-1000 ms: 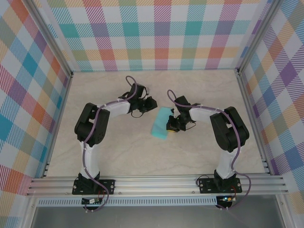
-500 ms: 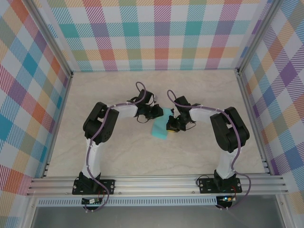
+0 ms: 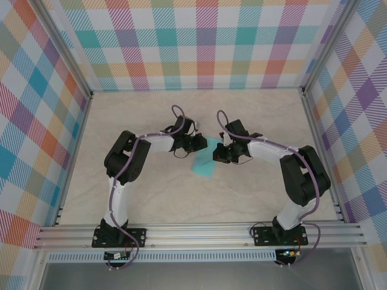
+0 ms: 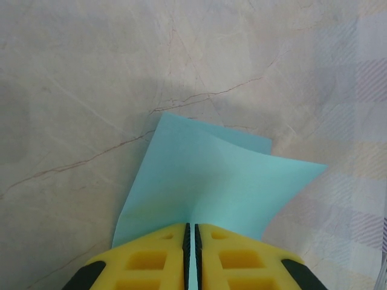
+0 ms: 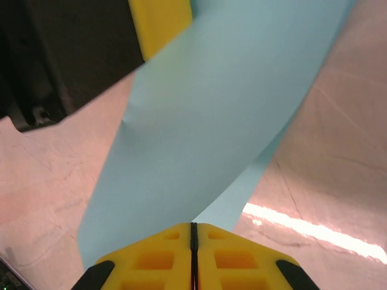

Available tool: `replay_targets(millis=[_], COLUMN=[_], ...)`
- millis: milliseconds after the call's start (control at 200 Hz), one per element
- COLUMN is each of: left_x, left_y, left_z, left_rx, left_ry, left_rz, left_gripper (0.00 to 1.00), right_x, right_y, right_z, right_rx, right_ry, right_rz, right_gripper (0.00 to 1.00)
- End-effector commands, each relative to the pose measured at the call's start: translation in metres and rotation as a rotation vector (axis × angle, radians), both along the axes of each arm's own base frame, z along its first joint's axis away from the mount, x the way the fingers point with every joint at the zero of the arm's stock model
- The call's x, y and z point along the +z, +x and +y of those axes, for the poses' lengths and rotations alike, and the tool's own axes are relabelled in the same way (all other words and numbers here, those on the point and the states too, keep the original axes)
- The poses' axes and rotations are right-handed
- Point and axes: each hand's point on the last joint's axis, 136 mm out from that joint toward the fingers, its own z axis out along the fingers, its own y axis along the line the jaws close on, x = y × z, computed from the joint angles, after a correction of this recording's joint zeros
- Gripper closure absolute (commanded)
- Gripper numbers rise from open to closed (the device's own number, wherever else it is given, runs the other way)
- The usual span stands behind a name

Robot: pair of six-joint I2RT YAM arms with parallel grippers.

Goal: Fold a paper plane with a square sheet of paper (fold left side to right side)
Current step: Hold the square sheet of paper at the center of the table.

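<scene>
Your left tool [image 3: 198, 144] and right tool [image 3: 219, 154] are both squeezed shut on the square sheet of paper [image 3: 205, 164], which sits between them (curled up). The left one seems nearer the side to fold.

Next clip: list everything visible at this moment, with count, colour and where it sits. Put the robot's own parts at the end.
sheet of paper: one, teal, mid-table, curled with two layers showing, held between the grippers
table: one, beige marble pattern, under everything
walls: three, multicoloured plaid, left, back and right of the table
rail: one, silver metal, along the near edge, carrying both arm bases
left arm: one, black and white with a purple cable, bent in toward the centre
right arm: one, same colours, bent in toward the centre
left gripper: one, yellow fingers, shut on the sheet of paper
right gripper: one, yellow fingers, shut on the sheet of paper from the other side
</scene>
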Motion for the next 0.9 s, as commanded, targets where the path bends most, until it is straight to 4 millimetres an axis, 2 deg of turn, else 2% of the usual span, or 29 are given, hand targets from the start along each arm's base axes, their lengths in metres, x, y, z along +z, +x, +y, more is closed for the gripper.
replay_targets(millis=[0,130,325,385,445,560,625,710,900], left_x=[-0.021,-0.022,-0.023,-0.023,-0.023,-0.022,-0.019,-0.019,-0.018], left_y=[-0.018,-0.019,-0.02,-0.019,-0.019,-0.019,-0.018,-0.018,-0.018], left_z=[0.011,0.01,0.01,0.01,0.009,0.01,0.009,0.008,0.007], left_rx=[0.007,0.006,0.006,0.008,0.007,0.007,0.008,0.008,0.004], left_ry=[0.079,0.081,0.089,0.089,0.087,0.089,0.088,0.086,0.085], left_rz=[0.059,0.061,0.064,0.06,0.059,0.058,0.054,0.054,0.052], left_gripper=[0.87,0.87,0.87,0.87,0.87,0.87,0.87,0.87,0.87], right_x=[0.005,0.011,0.028,0.031,0.032,0.027,0.02,0.006,-0.029], right_y=[0.015,0.024,0.014,0.012,0.011,0.016,0.018,0.019,0.01], right_z=[0.007,0.006,-0.032,-0.037,-0.03,0.005,0.02,0.025,0.017], right_rx=[-0.025,-0.033,-0.057,-0.065,-0.052,-0.013,0.006,0.012,0.007], right_ry=[0.029,0.001,-0.157,-0.16,-0.117,0.04,0.066,0.046,-0.023], right_rz=[-0.034,-0.065,-0.145,-0.156,-0.151,-0.093,-0.071,-0.031,0.064], right_gripper=[0.91,0.91,0.88,0.88,0.88,0.9,0.9,0.9,0.9])
